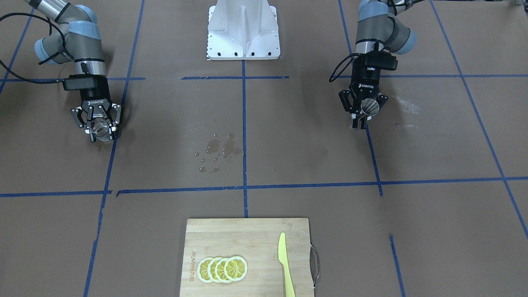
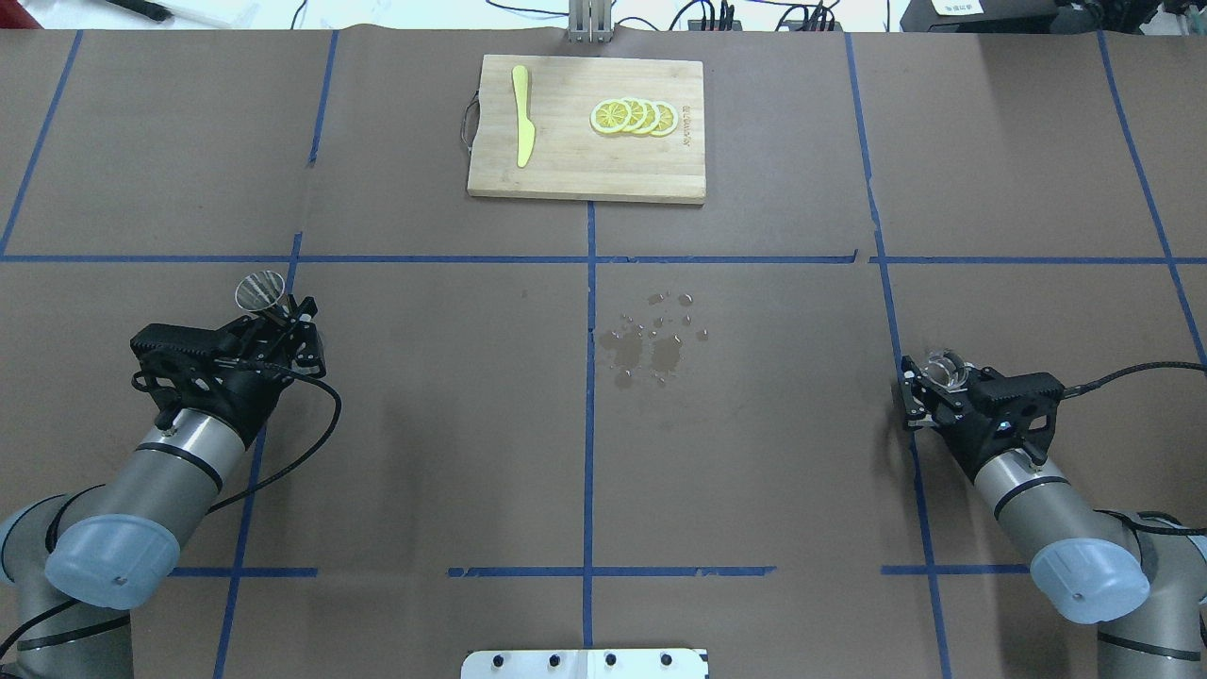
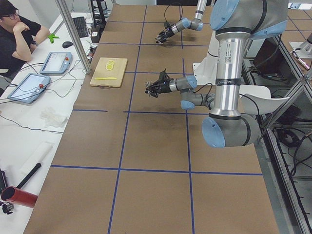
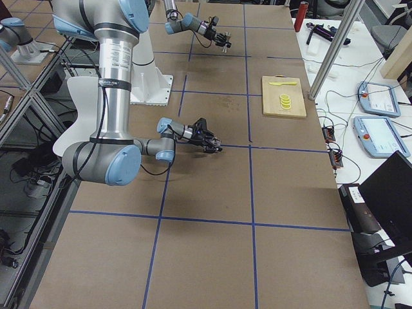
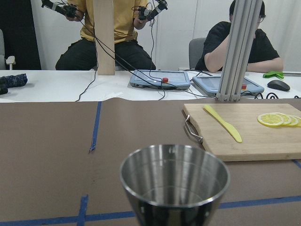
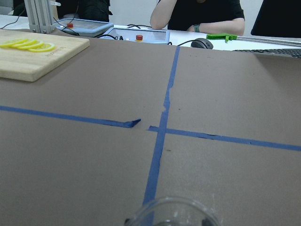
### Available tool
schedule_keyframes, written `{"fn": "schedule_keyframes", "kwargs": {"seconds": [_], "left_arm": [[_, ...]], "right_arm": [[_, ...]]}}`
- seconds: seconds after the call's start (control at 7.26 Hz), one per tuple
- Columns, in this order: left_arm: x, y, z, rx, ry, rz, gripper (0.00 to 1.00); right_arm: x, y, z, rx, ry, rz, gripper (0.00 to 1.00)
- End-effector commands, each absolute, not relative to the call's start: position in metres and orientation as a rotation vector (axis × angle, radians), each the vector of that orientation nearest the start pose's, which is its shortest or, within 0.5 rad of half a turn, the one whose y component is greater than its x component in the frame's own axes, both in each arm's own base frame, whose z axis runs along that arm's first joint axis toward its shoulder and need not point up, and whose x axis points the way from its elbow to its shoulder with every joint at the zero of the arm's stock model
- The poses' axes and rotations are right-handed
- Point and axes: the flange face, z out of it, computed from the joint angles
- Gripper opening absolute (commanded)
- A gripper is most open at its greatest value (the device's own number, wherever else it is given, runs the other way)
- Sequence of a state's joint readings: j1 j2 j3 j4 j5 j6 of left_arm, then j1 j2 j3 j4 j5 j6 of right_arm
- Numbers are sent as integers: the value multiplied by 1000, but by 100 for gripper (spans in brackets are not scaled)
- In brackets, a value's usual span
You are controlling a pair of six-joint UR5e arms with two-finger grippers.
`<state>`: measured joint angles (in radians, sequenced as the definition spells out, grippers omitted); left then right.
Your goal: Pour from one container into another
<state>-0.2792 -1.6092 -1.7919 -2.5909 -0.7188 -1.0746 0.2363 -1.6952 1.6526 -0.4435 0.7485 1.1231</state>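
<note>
Looking down from overhead, you find the left claw (image 2: pixel 280 319) at the middle left of the frame. Its two fingers are closed on the metal measuring cup (image 2: pixel 261 289). From the left wrist camera the cup fills the lower centre, upright, with its open mouth facing up.

The right claw (image 2: pixel 929 391) sits at the middle right of the overhead frame, closed on the small clear glass (image 2: pixel 946 370). From the right wrist camera only the rim of the glass shows, at the bottom edge. You cannot tell whether the glass holds any liquid, or whether it touches the table (image 2: pixel 424 424).

The cup and glass are well apart, on opposite sides of the frame. Between them, just right of the centre tape line, a patch of water drops (image 2: pixel 653 341) wets the brown surface.

At the top centre lies a wooden cutting board (image 2: pixel 585 174). It has a yellow knife (image 2: pixel 521 127) on its left part and a row of overlapping lemon slices (image 2: pixel 634 116) on its right.

From the front-facing camera the sides swap: the cup is at upper right, the glass at upper left.
</note>
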Motion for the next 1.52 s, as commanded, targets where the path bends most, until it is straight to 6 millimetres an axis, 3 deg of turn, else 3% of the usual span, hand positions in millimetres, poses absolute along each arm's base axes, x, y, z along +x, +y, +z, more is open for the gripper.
{"fn": "schedule_keyframes", "kwargs": {"seconds": [0.0, 0.14, 0.41, 0.55, 0.69, 0.83, 1.1, 1.38], "left_arm": [[420, -335, 395, 1125, 841, -361, 0], [434, -335, 377, 1134, 859, -343, 0], [476, -341, 315, 1190, 901, -301, 0], [508, -340, 303, 1182, 915, -290, 0], [528, -339, 286, 1182, 939, -292, 0], [544, -335, 271, 1178, 957, -288, 0], [556, -332, 257, 1126, 1014, -225, 0], [567, -330, 238, 1137, 1023, -162, 0]], "right_arm": [[-375, -313, 520, 1035, -736, 248, 0], [-369, -321, 515, 1059, -703, 196, 0], [-352, -334, 480, 1084, -726, 142, 0], [-335, -351, 467, 1071, -737, 57, 0], [-334, -366, 448, 1128, -693, -49, 0], [-352, -377, 428, 1152, -681, -71, 0], [-379, -391, 377, 1182, -696, -85, 0], [-405, -399, 301, 1170, -707, -140, 0]]}}
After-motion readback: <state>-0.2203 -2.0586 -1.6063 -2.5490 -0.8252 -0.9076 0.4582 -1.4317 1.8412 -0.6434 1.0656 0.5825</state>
